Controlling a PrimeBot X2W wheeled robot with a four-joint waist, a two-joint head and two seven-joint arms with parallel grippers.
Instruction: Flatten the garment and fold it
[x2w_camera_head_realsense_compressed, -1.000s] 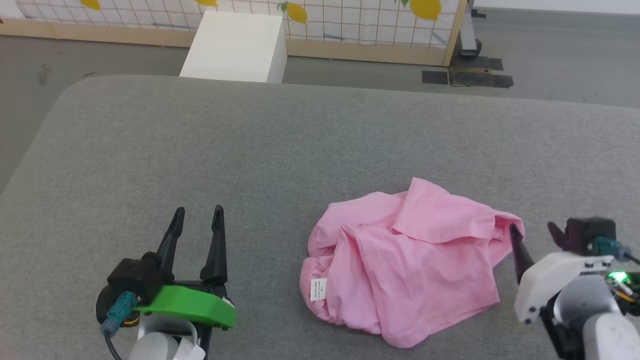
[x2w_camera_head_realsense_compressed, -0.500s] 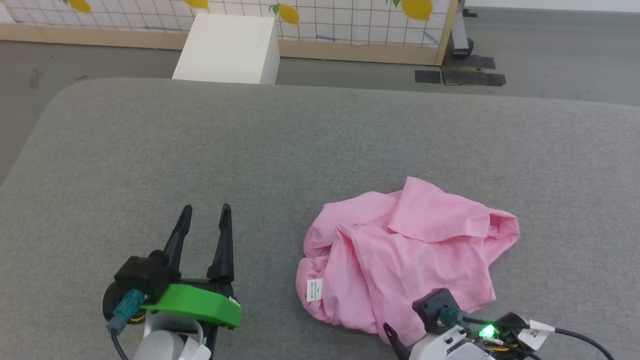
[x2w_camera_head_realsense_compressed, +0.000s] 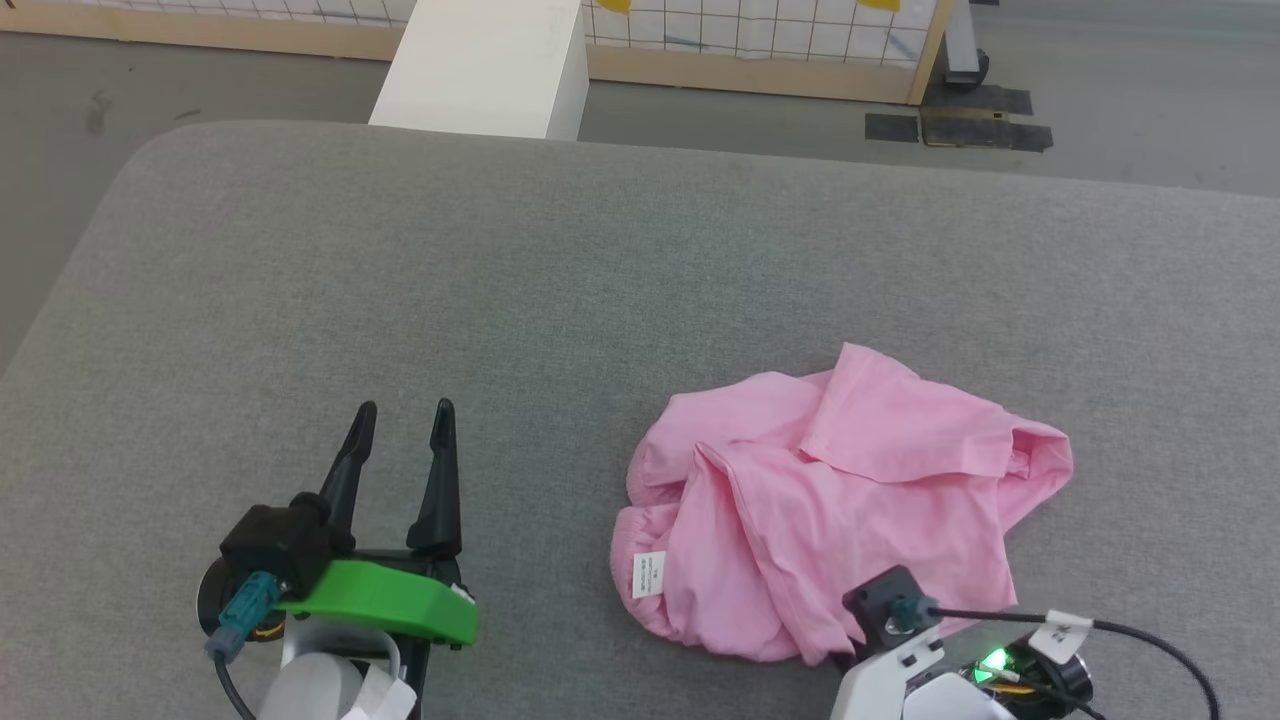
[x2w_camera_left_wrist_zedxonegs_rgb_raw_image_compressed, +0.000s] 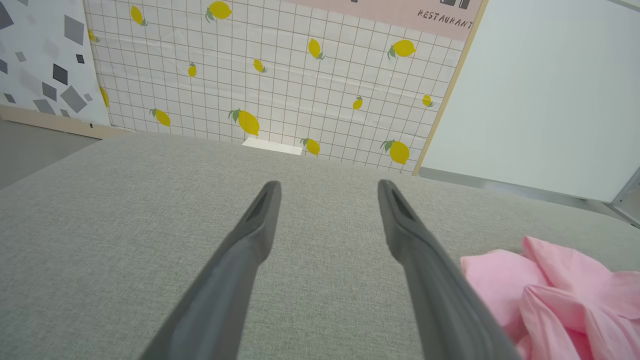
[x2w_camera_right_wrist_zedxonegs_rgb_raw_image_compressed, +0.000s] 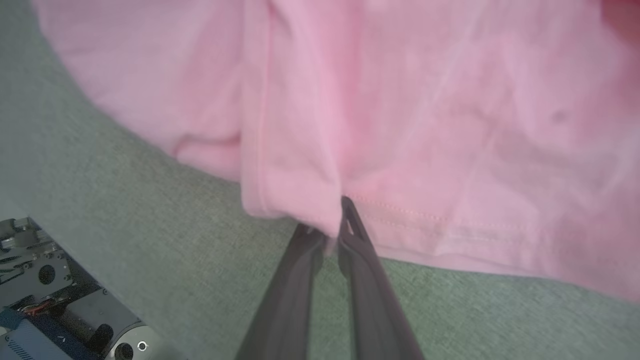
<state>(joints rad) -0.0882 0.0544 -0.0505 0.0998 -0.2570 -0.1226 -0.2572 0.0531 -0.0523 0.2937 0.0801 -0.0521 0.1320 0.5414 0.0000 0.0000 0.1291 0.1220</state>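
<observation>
The big grey surface (x2w_camera_head_realsense_compressed: 400, 300) lies under both my jaws. The pink garment (x2w_camera_head_realsense_compressed: 840, 500) sits on it in a crumpled heap. It is off to the right of my left jaws and right at the tips of my right jaws. My left jaws are spread wide with nothing in them, and their 2 fingers (x2w_camera_left_wrist_zedxonegs_rgb_raw_image_compressed: 240, 260) point across bare surface. My right jaws are squeezed on the garment's near edge, with 1 finger on top of the cloth. A small white label (x2w_camera_head_realsense_compressed: 649, 575) sits on the garment's side nearest my left jaws.
</observation>
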